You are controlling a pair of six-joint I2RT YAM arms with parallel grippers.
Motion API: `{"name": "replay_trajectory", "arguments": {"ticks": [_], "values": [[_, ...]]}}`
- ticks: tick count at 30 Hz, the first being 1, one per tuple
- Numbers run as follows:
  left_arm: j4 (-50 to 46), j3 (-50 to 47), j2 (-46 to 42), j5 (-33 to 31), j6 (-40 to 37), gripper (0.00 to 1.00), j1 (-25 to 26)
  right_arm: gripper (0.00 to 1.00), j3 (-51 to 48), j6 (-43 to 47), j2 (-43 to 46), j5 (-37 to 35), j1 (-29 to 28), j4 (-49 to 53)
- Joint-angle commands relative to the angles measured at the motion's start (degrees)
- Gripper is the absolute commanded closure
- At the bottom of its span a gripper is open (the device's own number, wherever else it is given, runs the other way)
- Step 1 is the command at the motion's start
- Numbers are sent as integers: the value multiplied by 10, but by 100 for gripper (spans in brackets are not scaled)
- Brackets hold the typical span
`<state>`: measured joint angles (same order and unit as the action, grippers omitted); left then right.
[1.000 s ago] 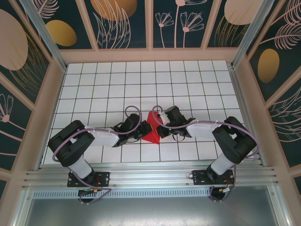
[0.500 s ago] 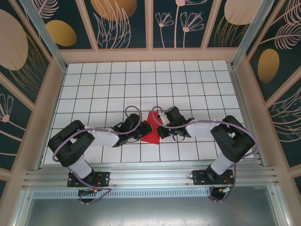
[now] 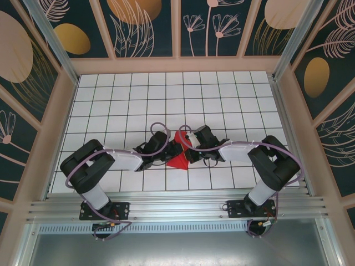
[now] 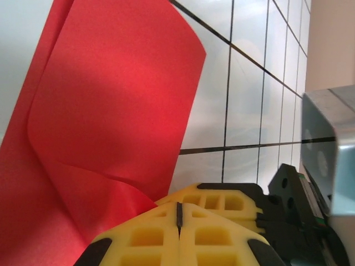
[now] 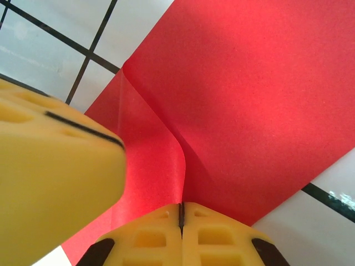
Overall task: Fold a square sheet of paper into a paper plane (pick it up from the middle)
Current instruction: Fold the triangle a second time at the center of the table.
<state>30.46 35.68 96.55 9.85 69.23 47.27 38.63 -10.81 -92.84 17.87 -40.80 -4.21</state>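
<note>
The square sheet of paper [image 3: 179, 159], bright red, stands bent and partly lifted off the white grid table between my two grippers. My right gripper [image 3: 187, 148] is shut on it: in the right wrist view a raised crease of the paper [image 5: 249, 111] runs straight down into the closed yellow jaws [image 5: 181, 205]. My left gripper [image 3: 173, 151] is shut too, its tips [image 4: 178, 204] right beside the curled paper [image 4: 111, 100] and close against the right gripper's yellow fingers [image 4: 222, 200]. No red shows in the left jaws' seam. The left fingers [image 5: 55, 166] loom at the left of the right wrist view.
The white tiled table [image 3: 166, 100] stretches away behind the grippers, walled by a wooden frame with dark patterned panels [image 3: 144, 27]. An aluminium rail [image 3: 177, 210] runs along the near edge, where both arm bases are bolted.
My left gripper has moved right, in toward the paper and the right gripper. The right arm and the paper have hardly shifted.
</note>
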Motion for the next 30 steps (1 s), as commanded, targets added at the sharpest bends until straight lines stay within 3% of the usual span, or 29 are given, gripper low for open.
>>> {"name": "replay_trajectory", "arguments": {"ticks": [1, 14, 20, 24, 30], "values": [[2, 9, 13, -8, 10, 100, 0, 94, 3, 4, -9, 0, 5, -4], [3, -9, 67, -12, 11, 100, 0, 92, 10, 1, -12, -1, 5, 1], [4, -24, 64, -16, 10, 100, 0, 80, 29, -16, 6, -10, 4, 17], [3, -26, 60, -16, 7, 100, 0, 71, 28, -40, 65, -37, 5, 34], [4, -25, 62, -15, 5, 100, 0, 74, -16, -110, 124, 47, -2, -10]]}}
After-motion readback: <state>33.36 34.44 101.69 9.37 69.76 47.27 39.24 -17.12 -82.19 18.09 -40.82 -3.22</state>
